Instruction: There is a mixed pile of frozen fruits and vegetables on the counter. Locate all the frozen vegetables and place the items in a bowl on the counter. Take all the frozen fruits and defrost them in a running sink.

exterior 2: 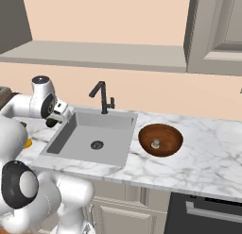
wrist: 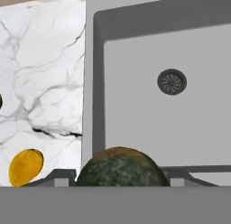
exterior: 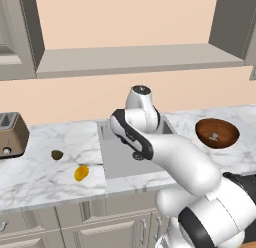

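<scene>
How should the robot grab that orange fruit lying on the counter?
Best guess: come straight down from above and pinch the orange-yellow fruit across its narrow middle. It is an oval lying flat on the counter, apart from the small olive-green fruit, so nothing blocks its sides.

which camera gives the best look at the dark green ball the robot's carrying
The hand view: the dark green ball sits large and close between the fingers, above the sink edge. In the right base view it is a small dark shape at the gripper, partly hidden. In the left base view the arm covers it.
</scene>
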Controlling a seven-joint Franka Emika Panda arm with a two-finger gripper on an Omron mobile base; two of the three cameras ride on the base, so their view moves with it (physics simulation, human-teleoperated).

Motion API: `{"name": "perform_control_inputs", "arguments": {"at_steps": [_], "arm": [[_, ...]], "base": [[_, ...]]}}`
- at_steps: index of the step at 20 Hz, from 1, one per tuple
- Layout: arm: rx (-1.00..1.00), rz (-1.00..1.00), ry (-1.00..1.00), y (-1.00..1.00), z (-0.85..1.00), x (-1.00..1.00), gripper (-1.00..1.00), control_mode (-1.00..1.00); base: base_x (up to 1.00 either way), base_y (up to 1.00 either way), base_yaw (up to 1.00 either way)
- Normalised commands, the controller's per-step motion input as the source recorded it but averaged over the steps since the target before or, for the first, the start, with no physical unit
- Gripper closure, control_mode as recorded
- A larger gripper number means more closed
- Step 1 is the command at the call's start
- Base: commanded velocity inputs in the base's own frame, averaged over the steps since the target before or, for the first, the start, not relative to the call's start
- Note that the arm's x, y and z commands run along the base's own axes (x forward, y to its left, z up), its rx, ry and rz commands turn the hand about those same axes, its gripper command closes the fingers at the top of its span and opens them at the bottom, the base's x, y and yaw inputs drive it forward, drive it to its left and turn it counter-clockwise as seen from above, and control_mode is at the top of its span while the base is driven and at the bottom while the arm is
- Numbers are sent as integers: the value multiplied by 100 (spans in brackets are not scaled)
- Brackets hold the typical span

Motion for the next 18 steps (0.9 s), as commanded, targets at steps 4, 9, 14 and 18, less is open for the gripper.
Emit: {"name": "perform_control_inputs", "arguments": {"at_steps": [4,9,14,18], "arm": [[-3,-8,-13,-73,10,-13,100,-100],[-3,-8,-15,-69,10,-16,100,-100],[-5,-8,-13,-71,14,-12,100,-100],[-5,-12,-3,-63,27,-1,100,-100]], "base": [[0,0,0],[0,0,0],[0,0,0],[0,0,0]]}}
